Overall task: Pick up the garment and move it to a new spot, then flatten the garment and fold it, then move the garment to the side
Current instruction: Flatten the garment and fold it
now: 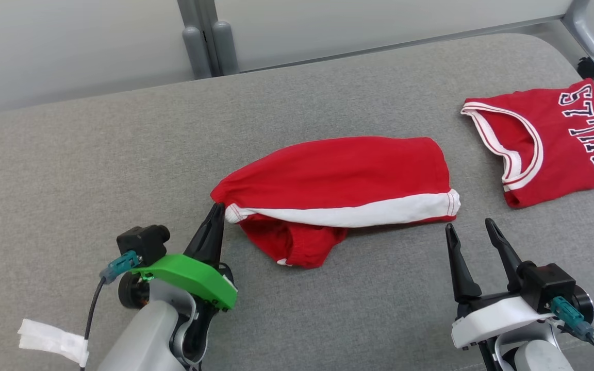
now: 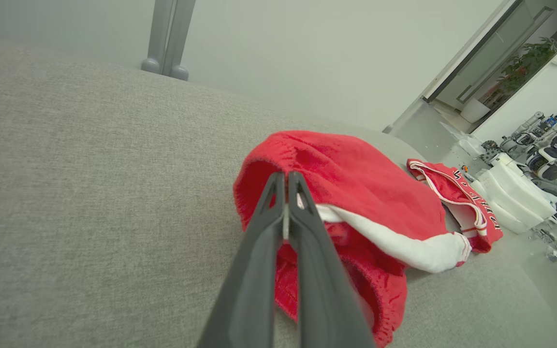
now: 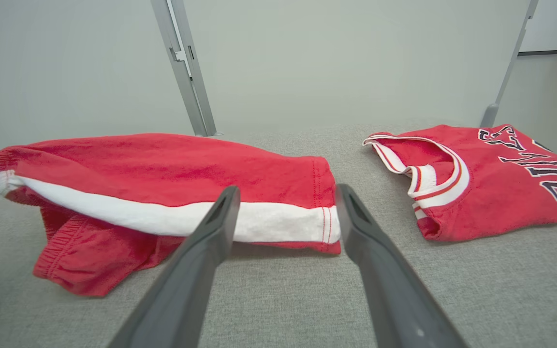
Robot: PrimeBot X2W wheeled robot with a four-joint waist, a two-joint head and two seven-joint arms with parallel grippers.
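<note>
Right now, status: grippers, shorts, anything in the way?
Left gripper: jaws shut on shorts, waistband corner. Right gripper: jaws open, just short of the hem end. Jersey lies apart at right, clear of shorts.

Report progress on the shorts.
Done: the jersey lies folded at the right. In hand: the left gripper is shut on the shorts at the waist corner; the right gripper hangs open by the hem. Left: the shorts are rumpled, so flattening, folding and moving aside remain.
</note>
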